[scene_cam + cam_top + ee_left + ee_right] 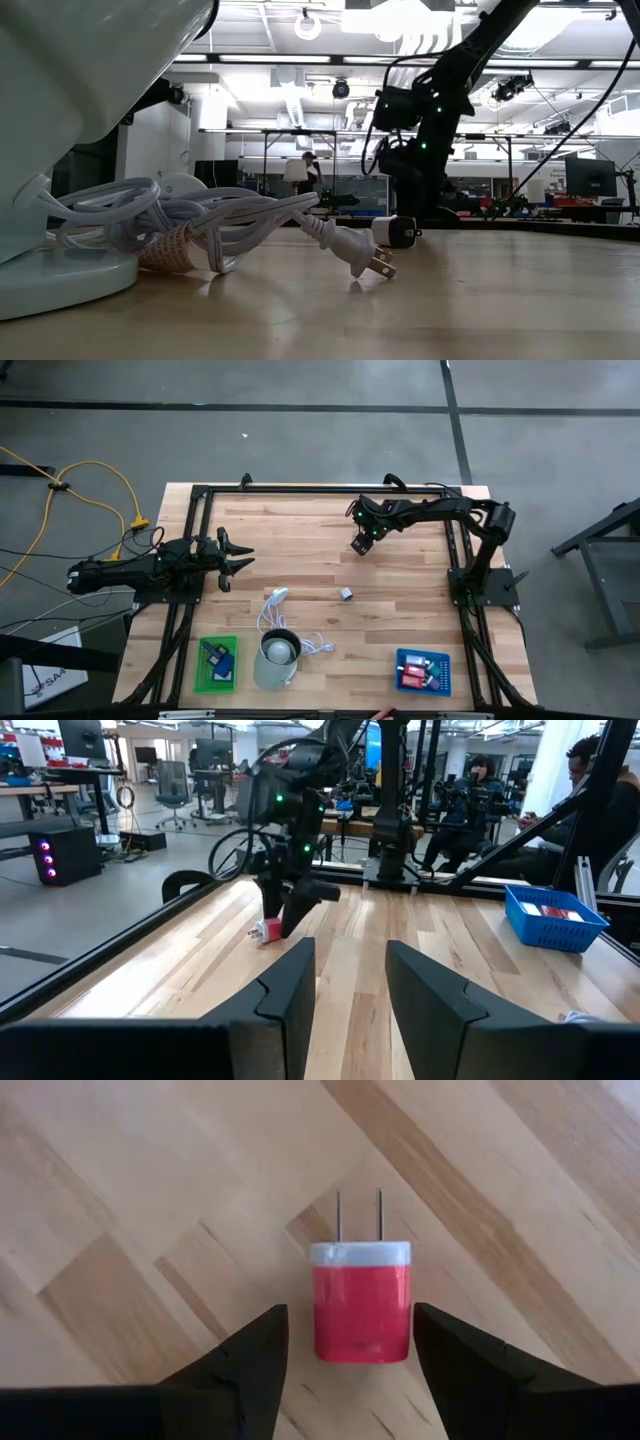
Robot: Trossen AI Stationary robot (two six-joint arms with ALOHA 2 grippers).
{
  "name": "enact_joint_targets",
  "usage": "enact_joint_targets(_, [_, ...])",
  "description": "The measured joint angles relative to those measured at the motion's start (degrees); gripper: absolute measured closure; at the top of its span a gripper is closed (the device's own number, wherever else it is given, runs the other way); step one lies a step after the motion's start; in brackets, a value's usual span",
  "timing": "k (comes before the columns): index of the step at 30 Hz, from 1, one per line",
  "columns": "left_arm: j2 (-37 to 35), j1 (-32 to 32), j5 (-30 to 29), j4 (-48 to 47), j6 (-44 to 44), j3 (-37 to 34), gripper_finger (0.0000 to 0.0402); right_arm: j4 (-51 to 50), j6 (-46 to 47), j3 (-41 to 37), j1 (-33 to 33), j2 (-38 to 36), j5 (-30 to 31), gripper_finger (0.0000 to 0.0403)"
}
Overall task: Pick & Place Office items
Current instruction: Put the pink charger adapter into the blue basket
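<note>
A small red charger with a white face and two prongs (360, 1310) lies flat on the wooden table, toward its far right part; it also shows in the left wrist view (265, 931). My right gripper (350, 1325) points steeply down over it, open, with one finger on each side of the red body and narrow gaps between. From above, the right gripper (362, 545) hides the charger. My left gripper (240, 558) waits open and level at the table's left edge. A small white and dark cube (345, 593) sits near the table's middle.
A pale desk lamp and a white coiled cable (285, 622) lie at the near middle. A green tray (204, 678) with blue pieces stands near left, and a blue tray (446, 672) with red and white pieces near right. People sit beyond the table.
</note>
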Motion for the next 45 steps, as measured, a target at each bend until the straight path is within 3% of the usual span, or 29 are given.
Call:
enact_joint_targets(15, [0.0, 0.0, 0.0, 0.0, 0.0, 0.0, 0.0281, 1.3, -0.2, 0.0, 0.0, 0.5, 1.2, 0.0201])
enact_joint_targets(33, [0.0, 0.0, 0.0, 0.0, 0.0, 0.0, 0.0281, 1.3, 0.0, 0.0, 0.0, 0.5, 1.3, 0.0272])
enact_joint_targets(45, [0.0, 0.0, 0.0, 0.0, 0.0, 0.0, 0.0281, 1.3, 0.0, 0.1, 0.0, 0.5, 1.3, 0.0275])
